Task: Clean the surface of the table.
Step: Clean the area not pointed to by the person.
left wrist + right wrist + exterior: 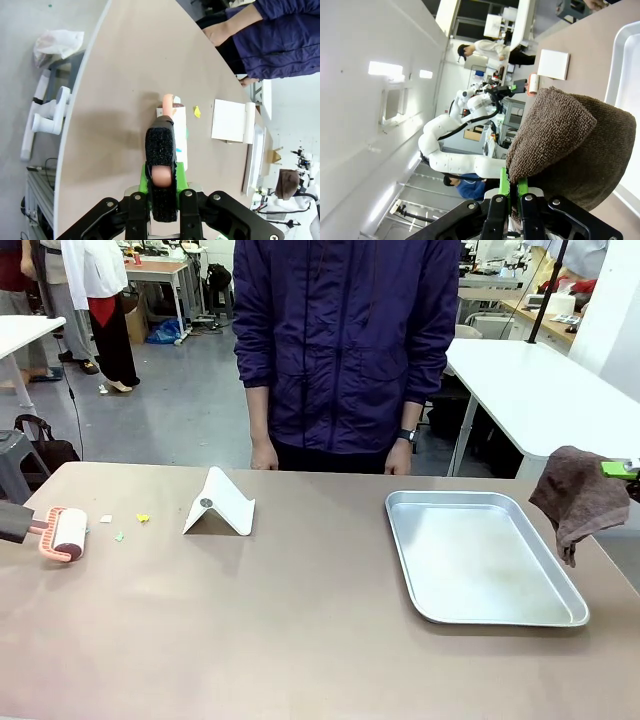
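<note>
The large rectangular table with a smooth matte brownish-taupe top (300, 630) stood level and filled the lower half of the front view, running from the left edge of the picture to the right. Its surface was plain and dull, and its far-left corner was rounded. Near its left end lay a few small paper scraps (143, 518), yellow, white and green, close together on the top.

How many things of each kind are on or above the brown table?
lint roller: 1
small scraps: 3
white folded stand: 1
metal tray: 1
brown cloth: 1
Total on or above the table: 7
</note>
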`<state>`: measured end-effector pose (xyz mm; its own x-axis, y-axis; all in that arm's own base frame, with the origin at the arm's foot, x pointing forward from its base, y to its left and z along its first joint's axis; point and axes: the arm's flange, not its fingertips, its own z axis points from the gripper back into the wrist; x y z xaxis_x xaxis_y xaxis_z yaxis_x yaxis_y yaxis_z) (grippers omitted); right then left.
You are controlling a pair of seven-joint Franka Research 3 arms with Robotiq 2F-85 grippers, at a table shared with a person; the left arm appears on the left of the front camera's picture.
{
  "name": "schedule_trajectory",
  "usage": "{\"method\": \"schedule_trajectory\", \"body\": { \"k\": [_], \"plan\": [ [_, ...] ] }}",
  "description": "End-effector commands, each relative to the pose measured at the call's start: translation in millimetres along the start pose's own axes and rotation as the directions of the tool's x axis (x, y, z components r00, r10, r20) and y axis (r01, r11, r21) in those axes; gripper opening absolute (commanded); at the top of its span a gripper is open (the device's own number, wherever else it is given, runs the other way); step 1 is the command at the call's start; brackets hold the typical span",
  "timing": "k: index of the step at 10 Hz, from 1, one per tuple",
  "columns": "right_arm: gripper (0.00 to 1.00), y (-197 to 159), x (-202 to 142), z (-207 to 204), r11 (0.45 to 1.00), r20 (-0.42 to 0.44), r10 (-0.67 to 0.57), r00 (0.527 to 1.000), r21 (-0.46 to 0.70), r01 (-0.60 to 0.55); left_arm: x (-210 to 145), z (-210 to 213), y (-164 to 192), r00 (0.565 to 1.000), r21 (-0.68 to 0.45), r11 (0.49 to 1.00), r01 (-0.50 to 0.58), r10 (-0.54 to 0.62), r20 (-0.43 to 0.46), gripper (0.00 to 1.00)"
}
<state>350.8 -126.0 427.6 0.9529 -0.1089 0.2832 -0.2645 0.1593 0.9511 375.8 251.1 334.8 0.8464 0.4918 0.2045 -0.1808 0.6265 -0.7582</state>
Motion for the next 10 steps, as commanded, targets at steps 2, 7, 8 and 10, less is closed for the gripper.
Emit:
{"method": "schedule_trajectory", "body": {
  "k": [2,7,8,10],
  "plan": [
    [0.06,2,2,0,1.0,0.005,0.01,1.0,-0.013,-0.009,4,-40,-6,0.999,0.055,0.998,0.01,-0.007,-0.048,0.22],
    [0.06,2,2,0,1.0,0.005,0.01,1.0,-0.013,-0.009,4,-93,-48,0.991,0.046,0.997,0.063,-0.057,-0.125,0.22],
    [0.06,2,2,0,1.0,0.005,0.01,1.0,-0.013,-0.009,4,-101,-53,0.988,0.049,0.996,0.073,-0.065,-0.14,0.22],
    [0.06,2,2,0,1.0,0.005,0.01,1.0,-0.013,-0.009,4,-112,-61,0.983,0.042,0.996,0.081,-0.073,-0.171,0.22]
  ]
}}
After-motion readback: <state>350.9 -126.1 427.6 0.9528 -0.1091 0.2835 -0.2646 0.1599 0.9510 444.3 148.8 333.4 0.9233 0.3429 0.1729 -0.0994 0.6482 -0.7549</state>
